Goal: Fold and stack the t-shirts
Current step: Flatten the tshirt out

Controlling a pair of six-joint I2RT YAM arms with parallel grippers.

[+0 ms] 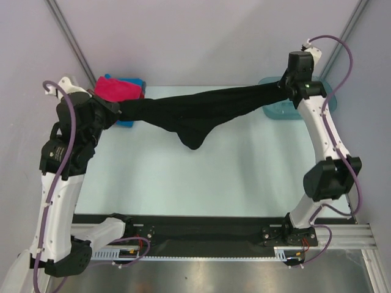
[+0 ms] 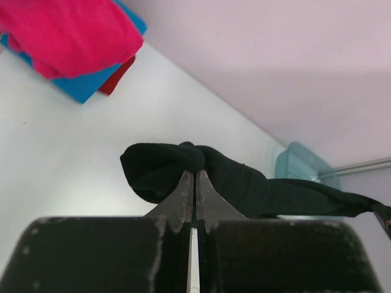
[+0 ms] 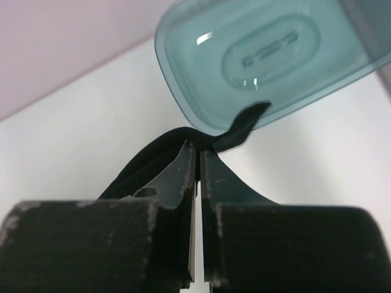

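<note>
The black t-shirt (image 1: 195, 113) hangs stretched in the air between both grippers, its middle sagging toward the table. My left gripper (image 1: 115, 112) is shut on its left end; in the left wrist view the black cloth (image 2: 165, 168) bunches at the gripper's (image 2: 195, 174) tips. My right gripper (image 1: 286, 85) is shut on the right end; in the right wrist view the cloth (image 3: 146, 152) runs off to the left of the gripper's (image 3: 198, 146) tips. The folded magenta-pink shirt (image 1: 118, 88) lies on the blue one (image 1: 126, 122) at the back left, and a red one (image 2: 119, 76) shows beneath.
A translucent teal plastic basin (image 1: 299, 107) stands at the back right, right below my right gripper; it also shows in the right wrist view (image 3: 269, 55). The pale table (image 1: 201, 177) spreads below the hanging shirt. Black rails run along the near edge.
</note>
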